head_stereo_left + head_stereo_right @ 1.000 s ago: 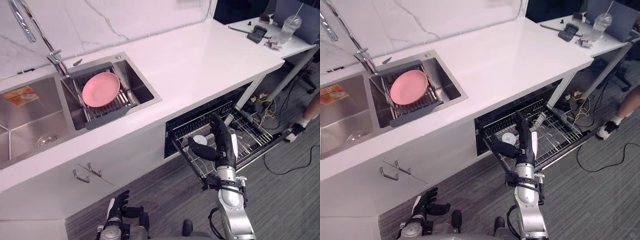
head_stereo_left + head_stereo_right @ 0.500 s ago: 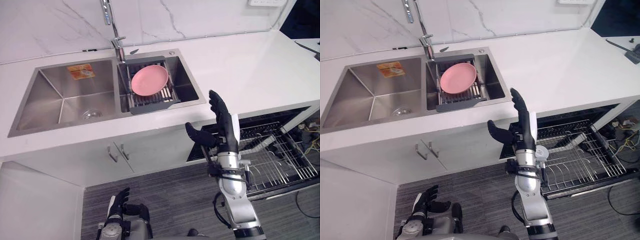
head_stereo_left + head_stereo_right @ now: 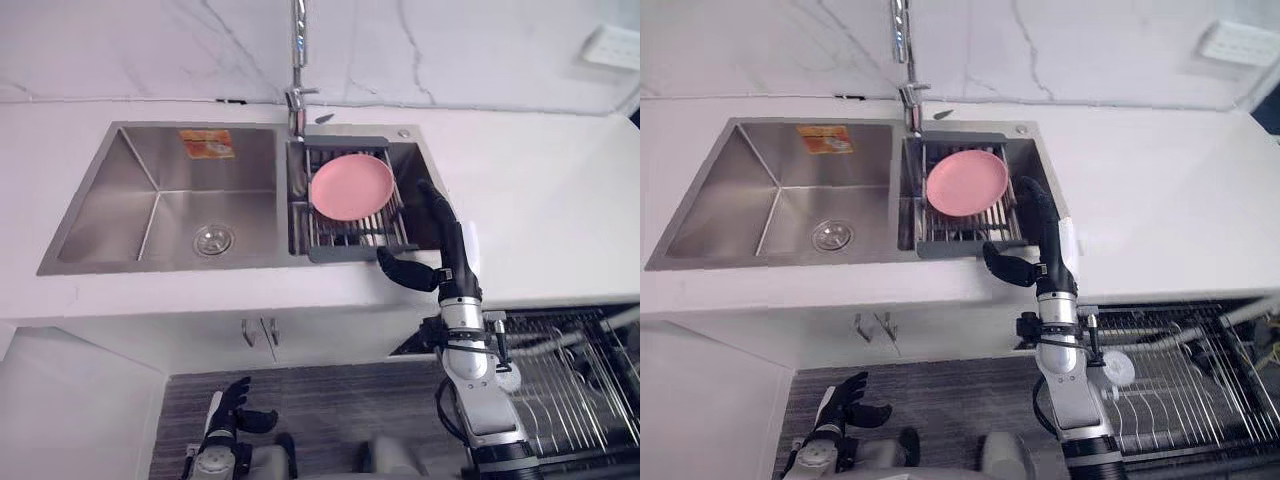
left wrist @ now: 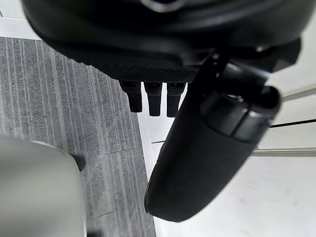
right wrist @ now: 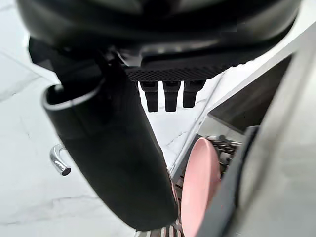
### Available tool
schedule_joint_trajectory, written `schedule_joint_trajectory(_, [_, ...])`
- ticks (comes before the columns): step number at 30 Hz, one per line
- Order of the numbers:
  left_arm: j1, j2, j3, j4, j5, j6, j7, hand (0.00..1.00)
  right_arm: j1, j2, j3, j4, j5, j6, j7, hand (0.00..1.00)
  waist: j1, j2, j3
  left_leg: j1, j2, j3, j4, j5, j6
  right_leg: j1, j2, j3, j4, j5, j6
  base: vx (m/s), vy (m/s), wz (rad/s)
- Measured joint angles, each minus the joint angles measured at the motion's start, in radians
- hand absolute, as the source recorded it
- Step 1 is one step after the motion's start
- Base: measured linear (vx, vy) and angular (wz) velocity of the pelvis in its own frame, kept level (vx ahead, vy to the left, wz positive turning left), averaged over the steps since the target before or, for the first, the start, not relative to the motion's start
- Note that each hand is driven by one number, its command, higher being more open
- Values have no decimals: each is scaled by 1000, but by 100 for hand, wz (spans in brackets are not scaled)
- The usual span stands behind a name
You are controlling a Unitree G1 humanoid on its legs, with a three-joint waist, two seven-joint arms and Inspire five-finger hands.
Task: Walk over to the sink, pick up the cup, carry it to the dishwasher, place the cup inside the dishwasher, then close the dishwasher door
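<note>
My right hand (image 3: 449, 262) is raised and open, its fingers straight, in front of the counter's edge by the right sink basin. It holds nothing; in the right wrist view the thumb (image 5: 113, 148) stands apart from the fingers. A pink plate (image 3: 352, 186) lies on a grey drain rack (image 3: 970, 240) in that basin, just past the fingertips. I see no cup in the sink. A small white round thing (image 3: 1118, 368) sits in the pulled-out dishwasher rack (image 3: 580, 375) beside my forearm. My left hand (image 3: 231, 404) hangs low over the floor, open and empty.
The left sink basin (image 3: 160, 205) holds a drain and an orange sticker (image 3: 205, 143). A tall faucet (image 3: 298, 60) rises behind the basins. White counter (image 3: 1160, 210) runs to the right, above the open dishwasher. White cabinet doors with handles (image 3: 872, 324) are below the sink.
The whole picture has swung from the dishwasher toward the sink, which is now centred. My right hand, still raised and open, has gone from over the dishwasher rack to beside the drain rack.
</note>
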Motion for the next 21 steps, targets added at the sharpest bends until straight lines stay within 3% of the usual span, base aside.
schedule_joint_trajectory(3, [16, -31, 3, 0, 13, -2, 0, 90, 16, -11, -14, 0, 0, 3, 1, 90, -2, 51, -16, 0, 48, 13, 15, -17, -23, 53, 40, -26, -78, 18, -12, 342, -55, 14])
schedule_joint_trajectory(6, [16, -41, 3, -2, 18, -1, -5, 90, 61, -7, -55, -2, 2, 3, 2, 90, 0, 60, -15, -16, 93, 38, 148, -42, -52, 158, 73, -43, -180, 24, -22, 320, -61, 4])
schedule_joint_trajectory(8, [14, -46, 9, -17, 21, 26, -35, 90, 89, -3, -65, -17, 10, 3, -4, 90, 2, 70, -2, -106, 123, 62, 393, -66, -53, 246, 70, -44, -229, 25, -25, 230, 31, 11])
schedule_joint_trajectory(10, [8, -54, 12, -17, 11, 60, -96, 90, 80, -1, -75, -36, 13, 3, -14, 90, -9, 92, 8, -165, 131, 70, 373, -103, -44, 258, 63, -43, -233, 25, -25, 187, 115, 18])
schedule_joint_trajectory(11, [-5, -56, -6, -20, 15, 66, -134, 90, 72, 3, -90, -40, 14, 2, -20, 90, -9, 106, 20, -181, 123, 69, 236, -81, -45, 263, 54, -46, -228, 22, -21, 160, 187, 30])
schedule_joint_trajectory(12, [-6, -54, -33, -34, 18, 69, -149, 90, 66, 10, -98, -37, 13, 3, -19, 90, -6, 123, 25, -160, 120, 69, 106, 82, -14, 268, 55, -44, -217, -3, 5, 89, 148, 29])
schedule_joint_trajectory(15, [-13, -38, -46, -58, 37, 56, -154, 90, 58, 25, -64, -37, 10, 4, -8, 90, 2, 80, 51, -123, 79, 75, 17, 135, -13, 270, 22, -17, -239, -8, 10, -4, 77, 11])
schedule_joint_trajectory(21, [-22, -35, -17, -7, 57, 33, -79, 90, 108, 20, -71, -37, -1, 3, -6, 90, -11, 60, 39, -48, 66, 105, -143, 219, -24, 272, 20, 23, -276, -2, 15, -55, -33, -15])
